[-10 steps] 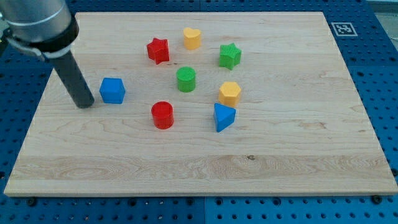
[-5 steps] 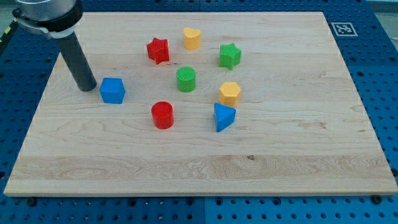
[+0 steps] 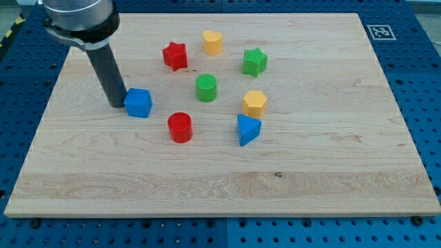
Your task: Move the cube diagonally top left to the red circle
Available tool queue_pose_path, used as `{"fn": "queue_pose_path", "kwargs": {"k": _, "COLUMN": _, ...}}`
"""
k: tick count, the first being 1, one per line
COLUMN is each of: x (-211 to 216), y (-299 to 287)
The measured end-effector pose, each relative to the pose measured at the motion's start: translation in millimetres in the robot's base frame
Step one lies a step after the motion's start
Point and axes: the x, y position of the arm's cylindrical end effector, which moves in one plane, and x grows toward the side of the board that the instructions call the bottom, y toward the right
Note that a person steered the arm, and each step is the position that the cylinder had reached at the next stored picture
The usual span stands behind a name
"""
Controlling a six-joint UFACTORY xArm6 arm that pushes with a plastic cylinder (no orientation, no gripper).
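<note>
wooden board (image 3: 207, 186) sits on a blue pegboard (image 3: 427, 83); nearest strip of the board, at the view's bottom, is bare wood.

going near to far: blue triangular block (image 3: 248, 129), abt 3 o'clock from the red circle (image 3: 180, 127). red circle is a short cylinder, near the board's middle-left. blue cube (image 3: 138, 102) is at abt 10 o'clock from the red circle, close by but w/ a gap, not touching.

my tip (image 3: 116, 105) sits at 9 o'clock of the blue cube, right against its left face, touching or as good as. rod (image 3: 107, 72) rises up and leans toward the view's top left, w/ the wider arm collar (image 3: 78, 15) at the top edge. tool is a plain rod, no jaws to open or close, clamped on nothing.

further back: orange hexagonal block (image 3: 254, 103) at abt 12 o'clock of the blue triangle, just beside it. green cylinder (image 3: 206, 88) at abt 1 o'clock from the red circle, well apart from the cube. then green star (image 3: 254, 62) at 12 o'clock of the orange hexagon, red star (image 3: 175, 56) at abt 11 o'clock of the green cylinder. farthest is the yellow heart-ish block (image 3: 213, 42), abt 2 o'clock from the red star.

small black-and-white marker tag (image 3: 378, 31) at the board's far right corner.
</note>
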Motion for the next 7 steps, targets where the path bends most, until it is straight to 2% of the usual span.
{"fn": "queue_pose_path", "kwargs": {"k": 1, "x": 5, "y": 7}}
{"fn": "queue_pose_path", "kwargs": {"k": 3, "x": 48, "y": 5}}
{"fn": "queue_pose_path", "kwargs": {"k": 7, "x": 43, "y": 19}}
